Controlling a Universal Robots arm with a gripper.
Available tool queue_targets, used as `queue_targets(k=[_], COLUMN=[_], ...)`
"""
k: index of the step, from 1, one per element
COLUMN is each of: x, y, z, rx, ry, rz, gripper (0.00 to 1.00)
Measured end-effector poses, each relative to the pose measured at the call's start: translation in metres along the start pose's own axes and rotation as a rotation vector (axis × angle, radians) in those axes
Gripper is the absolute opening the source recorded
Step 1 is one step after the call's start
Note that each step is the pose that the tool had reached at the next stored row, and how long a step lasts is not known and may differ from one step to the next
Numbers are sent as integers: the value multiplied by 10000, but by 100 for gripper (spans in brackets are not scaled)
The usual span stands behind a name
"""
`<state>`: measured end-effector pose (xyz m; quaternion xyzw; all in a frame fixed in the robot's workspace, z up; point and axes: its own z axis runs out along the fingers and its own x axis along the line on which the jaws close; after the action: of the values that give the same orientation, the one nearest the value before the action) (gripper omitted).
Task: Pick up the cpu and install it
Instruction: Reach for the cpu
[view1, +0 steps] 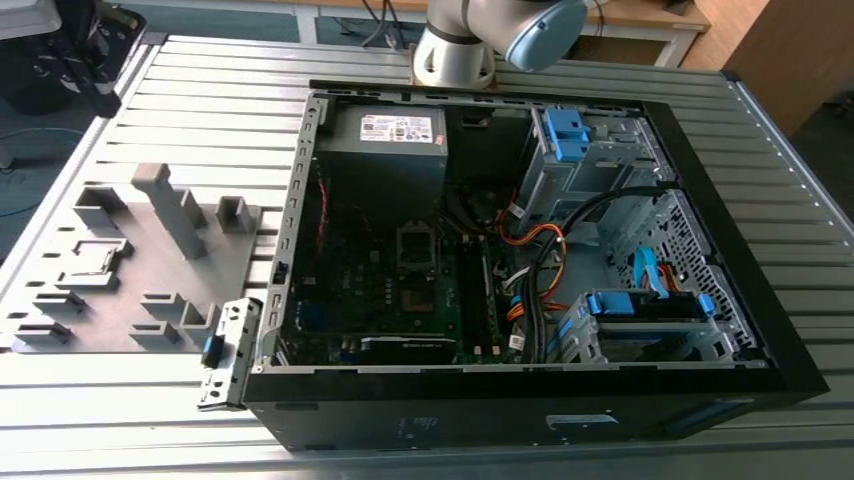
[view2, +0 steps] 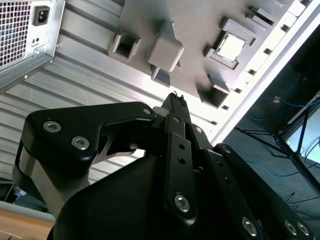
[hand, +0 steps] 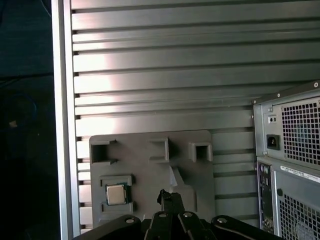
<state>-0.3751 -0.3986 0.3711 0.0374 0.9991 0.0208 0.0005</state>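
The cpu (hand: 116, 194), a small silver square chip, lies flat in a square recess of the grey fixture plate (hand: 150, 165); it also appears in the second wrist view (view2: 231, 47). My gripper (hand: 168, 194) hangs well above the plate, off to one side of the chip and apart from it. Its black fingertips (view2: 175, 98) meet at a point with nothing between them. In the exterior view the plate (view1: 134, 260) lies on the exterior view's left of the open computer case (view1: 534, 250). The black socket frame (view1: 416, 245) sits on the motherboard inside.
The case's grey power supply box (view1: 387, 140) stands near the arm's base (view1: 461, 45); its vented rear (hand: 295, 135) shows beside the plate. Upright grey posts (view1: 174, 205) rise from the plate. Cables and blue drive brackets (view1: 627, 300) crowd the case's right side. The slatted table edge (hand: 62, 120) runs alongside the plate.
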Motion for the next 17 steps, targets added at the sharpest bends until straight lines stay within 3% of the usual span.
queue_targets(k=[8,17], x=[64,74], y=[-112,-297], z=[79,232], rx=[0,1], ry=[3,26], rz=[-42,-104], gripper=[11,11])
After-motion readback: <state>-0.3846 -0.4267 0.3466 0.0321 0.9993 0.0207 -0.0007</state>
